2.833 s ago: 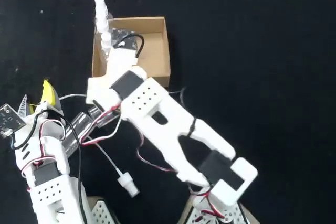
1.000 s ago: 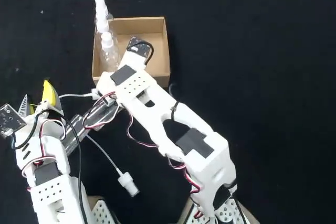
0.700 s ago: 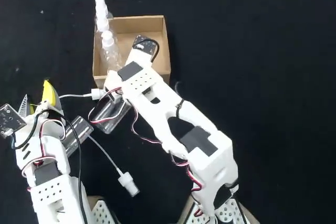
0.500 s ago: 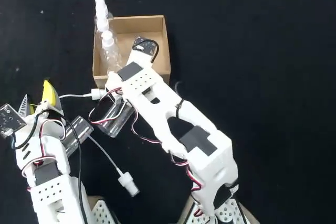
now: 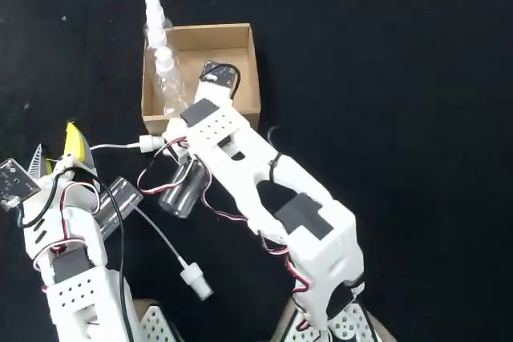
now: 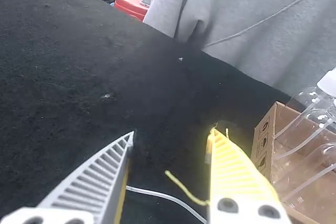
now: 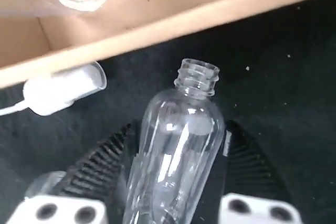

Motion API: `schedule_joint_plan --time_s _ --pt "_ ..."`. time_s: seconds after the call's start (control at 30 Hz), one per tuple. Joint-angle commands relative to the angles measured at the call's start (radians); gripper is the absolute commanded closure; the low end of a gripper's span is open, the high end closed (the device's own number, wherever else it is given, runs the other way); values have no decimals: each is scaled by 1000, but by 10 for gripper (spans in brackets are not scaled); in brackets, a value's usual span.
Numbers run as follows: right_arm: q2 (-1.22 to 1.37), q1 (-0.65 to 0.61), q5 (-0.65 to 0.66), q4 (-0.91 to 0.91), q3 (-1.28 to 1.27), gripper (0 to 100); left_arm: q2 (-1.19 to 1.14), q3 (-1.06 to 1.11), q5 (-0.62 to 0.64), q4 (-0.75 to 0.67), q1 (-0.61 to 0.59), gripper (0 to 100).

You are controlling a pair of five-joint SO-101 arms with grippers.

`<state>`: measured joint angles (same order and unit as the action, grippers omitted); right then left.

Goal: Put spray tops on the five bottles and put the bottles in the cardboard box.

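Toward the back, cardboard box (image 5: 255,54), capped bottles (image 5: 167,82) standing along its left wall. Just in front of the box, uncapped bottle (image 7: 181,145) between the right gripper's (image 7: 178,129) fingers, neck toward the box. Beside that neck, spray top (image 7: 60,92); farther forward, second spray top (image 5: 195,280).

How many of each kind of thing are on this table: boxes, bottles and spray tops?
Cardboard box: 1
Capped bottles standing in it: 3
Open bottles, one in the right pincer, one lying on the table: 2
Loose spray tops: 2
Total: 8
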<state>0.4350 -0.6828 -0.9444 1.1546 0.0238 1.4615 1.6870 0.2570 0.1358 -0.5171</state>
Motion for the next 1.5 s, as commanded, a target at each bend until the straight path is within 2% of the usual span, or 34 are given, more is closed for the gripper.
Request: schedule_joint_plan --time_s 0.0,0.43,0.63,0.87,1.1,1.47 --pt "-8 29 38 46 -30 797 15 12 -11 -6 -2 792" --pt "-10 31 318 319 61 797 15 13 -11 -5 -2 792" --pt "-10 34 453 365 56 793 15 13 -11 -3 -2 791" --pt "-12 110 710 368 59 796 15 13 -11 -3 -2 791" --pt "-102 115 787 417 21 796 15 13 -11 -3 -2 791" --pt "-254 130 876 361 -119 796 15 13 -11 -2 -4 791"
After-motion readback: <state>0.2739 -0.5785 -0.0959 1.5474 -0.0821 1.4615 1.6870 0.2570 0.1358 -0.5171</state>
